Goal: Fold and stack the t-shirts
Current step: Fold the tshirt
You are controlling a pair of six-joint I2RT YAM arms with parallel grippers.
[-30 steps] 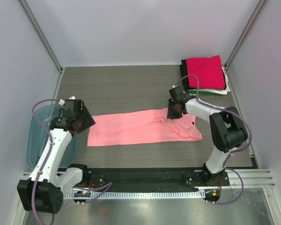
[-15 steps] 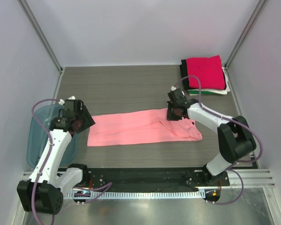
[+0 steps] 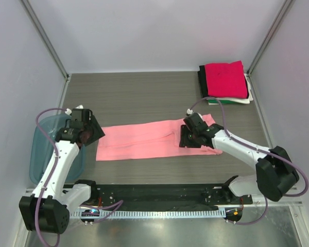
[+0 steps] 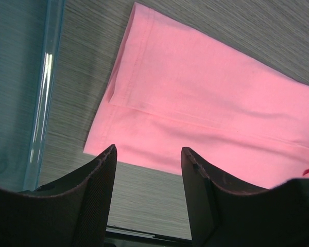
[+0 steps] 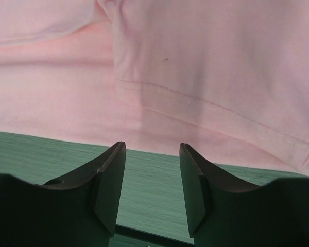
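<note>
The salmon-pink t-shirt [image 3: 144, 140] lies flat as a long strip across the middle of the grey surface [image 3: 134, 98]. The stack of folded t-shirts [image 3: 225, 78], magenta-red on top, sits well apart in the far right corner. The left fingers [image 4: 98, 180] are spread with nothing between them, above the near left corner of the pink shirt, close to the translucent blue bin [image 3: 41, 149]. The right fingers [image 5: 110, 175] are also spread and empty, low over the shirt's near edge toward its right end, beside a stitched hem.
</note>
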